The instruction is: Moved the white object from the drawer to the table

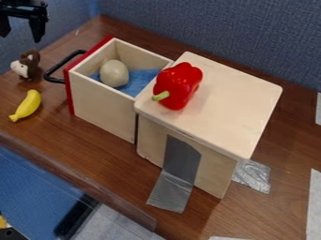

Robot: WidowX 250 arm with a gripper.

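Our gripper (22,36) at ten o'clock has empty, parted jaws; we judge the drawer (100,103) is open to expose the white object (114,74) inside.

Pepper (180,83) red, stem (161,96) lt green; banana (27,106) yellow; egg-like toy (114,73) gray-beige; drawer front (69,93) red, handle (61,62) blk; cloth (143,78) blue; box (235,93) lt tan; tape (182,159) silver-gray; table (282,201) brn, wood-grain; gripper (21,37) blk.

hand (21,37) cropped, blue cloth (140,82) partly hidden
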